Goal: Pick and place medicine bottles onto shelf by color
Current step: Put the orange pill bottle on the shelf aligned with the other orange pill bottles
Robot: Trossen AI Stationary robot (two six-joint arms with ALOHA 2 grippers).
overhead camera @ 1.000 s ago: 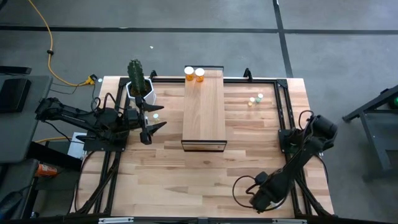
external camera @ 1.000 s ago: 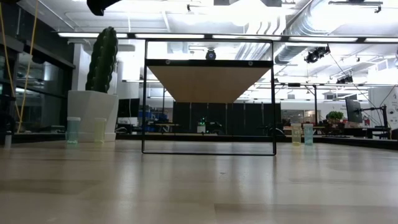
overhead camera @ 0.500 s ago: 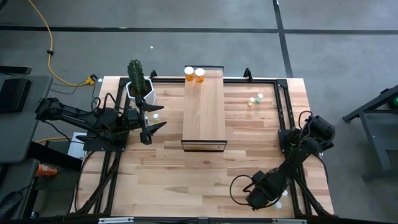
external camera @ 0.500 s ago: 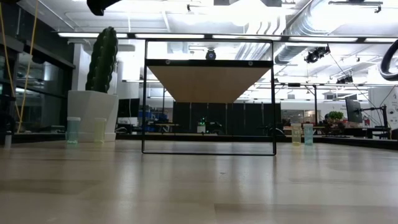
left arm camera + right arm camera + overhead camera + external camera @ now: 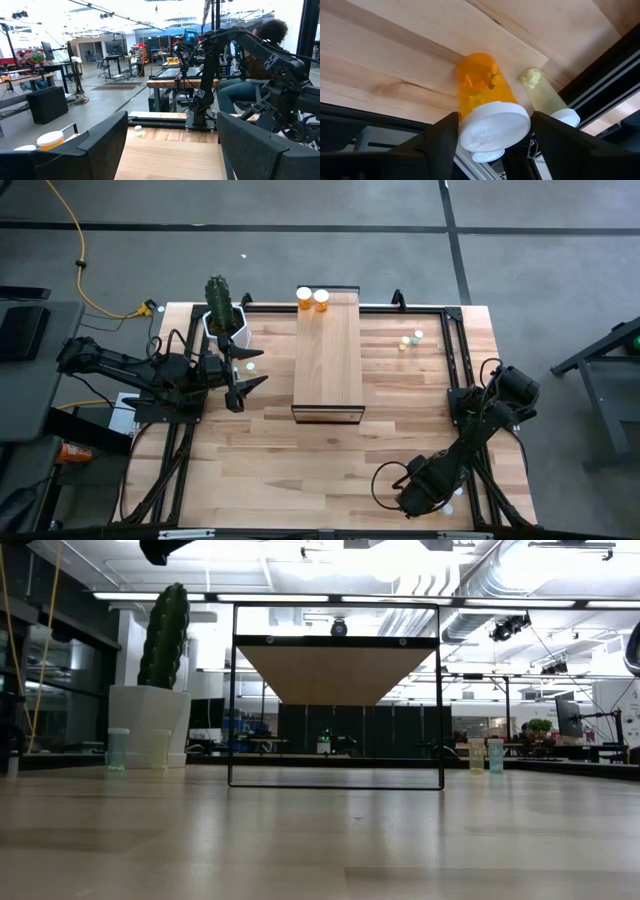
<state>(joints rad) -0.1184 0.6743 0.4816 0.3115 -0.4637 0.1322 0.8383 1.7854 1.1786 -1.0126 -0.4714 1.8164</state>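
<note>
Two orange medicine bottles (image 5: 312, 299) stand on the far end of the light-wood shelf (image 5: 328, 358). Two pale green bottles (image 5: 411, 339) stand on the table at the far right, and two more (image 5: 138, 750) by the cactus pot. My right gripper (image 5: 415, 495) is at the table's near right corner, shut on another orange bottle (image 5: 482, 90). A pale green bottle (image 5: 547, 97) stands right beside that one. My left gripper (image 5: 243, 385) is open and empty, above the table to the left of the shelf. My right gripper pinches the orange bottle between its two fingers, at the white cap (image 5: 495, 127) and the top of the body. The fingers come from above. The bottle's bottom (image 5: 475, 62) points at the tabletop. I cannot tell whether it is clear of the table.
A white pot with a green cactus (image 5: 222, 315) stands at the far left, next to the shelf. The dark frame rail (image 5: 600, 65) of the table runs close by the right gripper. A person sits beyond the table in the left wrist view (image 5: 265, 55).
My right arm has shifted a little toward the table's left edge at the near right corner. My left arm and the bottles on the shelf and table have kept still.
</note>
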